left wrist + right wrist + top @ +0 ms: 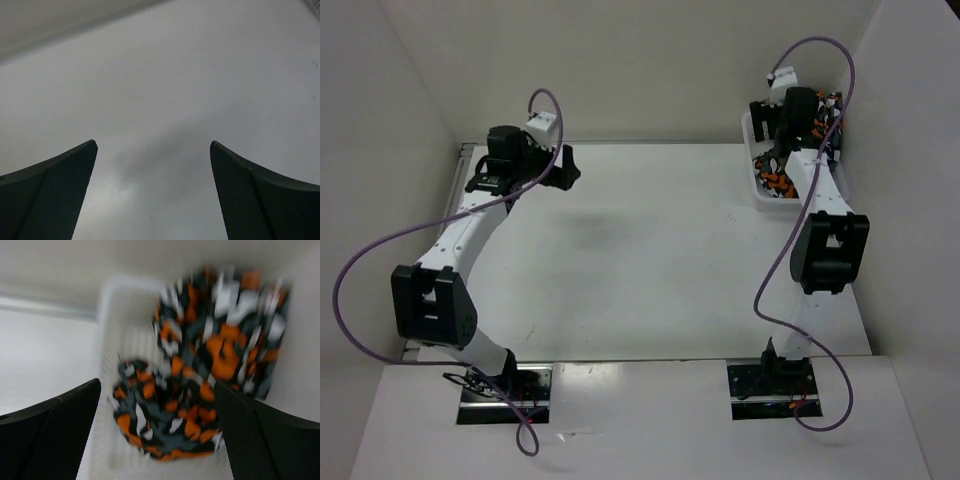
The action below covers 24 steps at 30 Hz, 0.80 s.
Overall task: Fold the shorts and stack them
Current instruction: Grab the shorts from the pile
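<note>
Shorts (200, 375) are noted bunched in the white mesh basket (106, 330) at the table's (640, 260) 1 o'clock corner. Right gripper (156, 385) is held wide open above them, empty; left gripper (153, 144) likewise, at 10 o'clock. Mesh could be pinched with the fabric and the basket dragged.

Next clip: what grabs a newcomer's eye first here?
The orange, black and white shorts stand out, bunched in the white basket at the table's far right corner. The right gripper hangs open just over them, while the left gripper hangs open above the table's far left.
</note>
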Tool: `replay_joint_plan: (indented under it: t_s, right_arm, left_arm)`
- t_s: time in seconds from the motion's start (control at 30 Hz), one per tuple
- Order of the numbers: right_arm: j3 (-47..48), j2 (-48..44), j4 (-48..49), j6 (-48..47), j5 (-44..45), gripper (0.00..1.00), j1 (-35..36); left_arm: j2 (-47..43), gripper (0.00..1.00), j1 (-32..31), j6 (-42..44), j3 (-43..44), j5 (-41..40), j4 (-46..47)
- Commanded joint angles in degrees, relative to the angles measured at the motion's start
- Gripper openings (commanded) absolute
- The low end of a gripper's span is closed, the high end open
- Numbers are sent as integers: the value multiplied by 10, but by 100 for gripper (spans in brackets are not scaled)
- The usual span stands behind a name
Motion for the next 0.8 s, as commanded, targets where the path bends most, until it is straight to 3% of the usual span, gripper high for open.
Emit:
replay_joint_plan:
  t_s: [0.0, 0.13, 0.3, 0.37, 0.43, 0.47, 0.5, 0.53, 0.57, 0.77]
  right_arm:
    - [35, 53, -107, 202, 111, 98, -28]
    - [89, 115, -94, 290, 150, 98, -66]
    - [69, 165, -79, 241, 157, 98, -72]
    - [40, 171, -79, 224, 130, 82, -72]
    - [18, 165, -79, 218, 130, 57, -72]
    - [18, 156, -79, 218, 130, 33, -72]
    - [11, 151, -79, 218, 130, 22, -72]
    - [11, 139, -79, 211, 124, 5, -72]
    - [11, 132, -79, 211, 124, 0, -72]
    - [41, 32, -75, 198, 105, 0, -36]
  left_arm:
    - [32, 100, -6, 2, 10, 26, -128]
    - [37, 100, -16, 2, -19, 46, -127]
    - [31, 100, -16, 2, -40, 56, -133]
    - [31, 100, -16, 2, -53, 50, -133]
    - [25, 100, -16, 2, -53, 39, -133]
    - [25, 100, -16, 2, -58, 39, -127]
    - [19, 100, -16, 2, -58, 39, -127]
    - [19, 100, -16, 2, -64, 39, -120]
    - [14, 100, -16, 2, -64, 39, -120]
    - [-15, 100, -16, 2, -83, 39, -93]
